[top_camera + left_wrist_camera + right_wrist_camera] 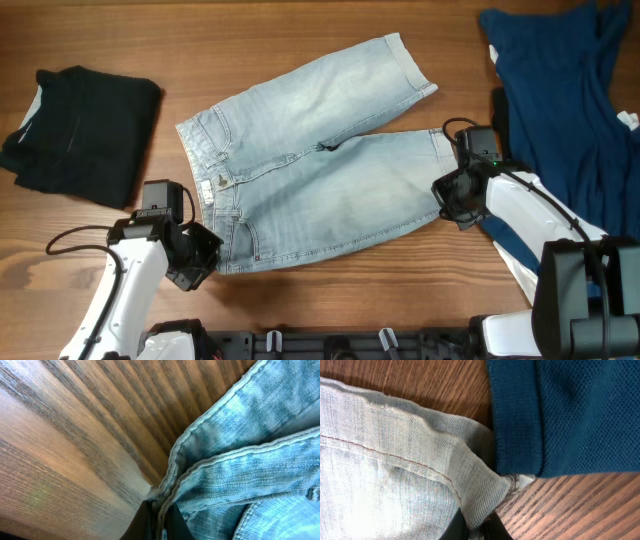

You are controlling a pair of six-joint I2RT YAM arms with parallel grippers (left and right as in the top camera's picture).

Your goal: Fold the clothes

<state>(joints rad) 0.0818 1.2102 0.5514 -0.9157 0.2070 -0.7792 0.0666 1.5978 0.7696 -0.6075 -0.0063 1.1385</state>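
Now: left gripper clamps the shorts at the waistband corner; right gripper pinches a leg hem beside the navy garment.

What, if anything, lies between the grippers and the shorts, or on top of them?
A corner of the navy garment. Left gripper pinches the waistband corner, right gripper the leg hem of the denim shorts; the navy garment overlaps the edge of that hem.
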